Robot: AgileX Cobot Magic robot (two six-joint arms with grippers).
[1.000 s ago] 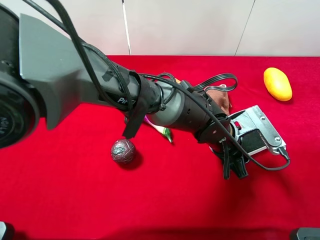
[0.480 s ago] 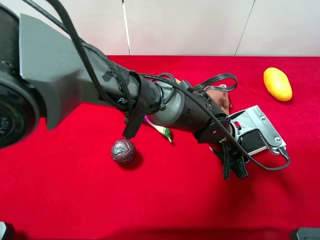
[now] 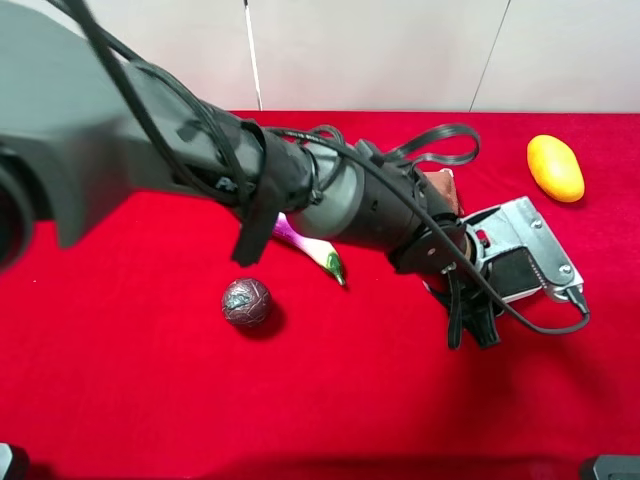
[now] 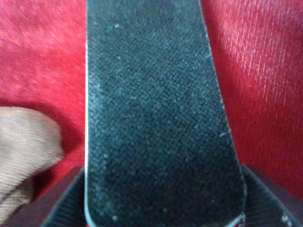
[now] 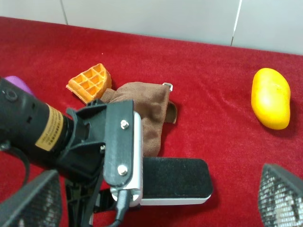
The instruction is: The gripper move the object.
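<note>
- I've got the left end effector [image 3: 520,268] reaching in from the left edge to the right half of the tabletop [image 3: 120,400]. It's clamped on the eraser [image 5: 175,178], with fingers [image 4: 272,203] pressed against both long sides.
- The eraser has its black felt up and white base under, and sticks out past the fingertips. It's right of the tabletop's middle, about halfway between the far and near edges. I can't tell if it rests on the tabletop or is lifted off.
- The left wrist view is about half felt, with red tabletop on either side.
- A brown cloth [image 5: 147,106] lies just on the far side of the eraser, partly hidden behind the left end effector.
- A waffle [image 5: 89,82] is just beside the cloth, toward the far edge.
- A mango [image 3: 555,167] is near the far right corner, well apart from the eraser.
- A ball [image 3: 246,301] sits left of the middle, toward the near edge.
- An eggplant [image 3: 290,232] is partly hidden under the arm, between the ball and the far edge.
- The right end effector [image 5: 157,197] has its jaws wide apart and holds nothing. It hovers on the near side of the eraser.
</note>
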